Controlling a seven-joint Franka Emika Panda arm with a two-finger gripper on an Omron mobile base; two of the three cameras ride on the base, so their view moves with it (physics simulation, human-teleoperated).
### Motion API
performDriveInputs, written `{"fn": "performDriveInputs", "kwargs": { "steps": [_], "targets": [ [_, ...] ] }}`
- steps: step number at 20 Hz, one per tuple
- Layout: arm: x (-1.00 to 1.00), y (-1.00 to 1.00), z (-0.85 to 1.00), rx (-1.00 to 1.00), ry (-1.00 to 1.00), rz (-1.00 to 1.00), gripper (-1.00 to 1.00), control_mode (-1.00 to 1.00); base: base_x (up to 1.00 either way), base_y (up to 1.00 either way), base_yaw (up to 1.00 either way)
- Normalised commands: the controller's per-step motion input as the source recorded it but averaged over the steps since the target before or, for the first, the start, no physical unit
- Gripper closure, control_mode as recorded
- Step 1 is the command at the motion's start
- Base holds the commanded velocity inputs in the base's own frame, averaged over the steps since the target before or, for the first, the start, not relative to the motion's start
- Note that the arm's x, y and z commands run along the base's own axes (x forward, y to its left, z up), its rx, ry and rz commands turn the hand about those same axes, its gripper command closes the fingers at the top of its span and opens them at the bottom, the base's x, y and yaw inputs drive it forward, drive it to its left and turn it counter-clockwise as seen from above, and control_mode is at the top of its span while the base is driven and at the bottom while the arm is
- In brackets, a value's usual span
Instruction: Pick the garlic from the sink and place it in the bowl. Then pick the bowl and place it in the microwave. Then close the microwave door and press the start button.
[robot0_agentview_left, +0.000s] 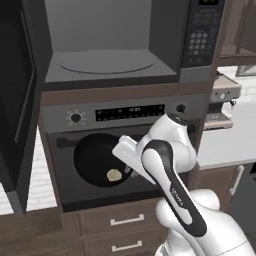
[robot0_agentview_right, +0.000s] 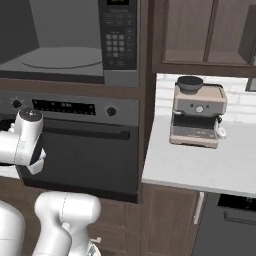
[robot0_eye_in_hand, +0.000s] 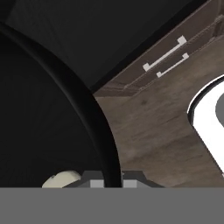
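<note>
Currently we find the microwave door (robot0_agentview_left: 17, 95) swung open at left and the microwave (robot0_agentview_left: 107, 62) cavity bare. Below it, the gripper (robot0_agentview_left: 129, 167) pinches the bowl (robot0_agentview_left: 97, 160) by its right rim, garlic (robot0_agentview_left: 114, 174) inside, tilted before the oven (robot0_agentview_left: 125, 114); clear lifting room above.

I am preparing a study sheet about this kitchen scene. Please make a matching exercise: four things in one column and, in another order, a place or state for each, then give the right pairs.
Things:
1. garlic
2. bowl
3. microwave door
4. coffee machine

Places or states:
A. swung open at the left
B. on the pale counter at the right
C. lying inside the black bowl
D. held up in front of the oven, gripped at its rim

Right pairs: 1-C, 2-D, 3-A, 4-B
</note>
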Motion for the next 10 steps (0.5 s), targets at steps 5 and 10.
{"fn": "performDriveInputs", "kwargs": {
  "steps": [5,10],
  "targets": [
    [0.0,0.0,0.0,0.0,0.0,0.0,1.0,1.0,0.18,0.63,-0.14],
    [0.0,0.0,0.0,0.0,0.0,0.0,1.0,1.0,0.37,0.45,-0.06]
  ]
}}
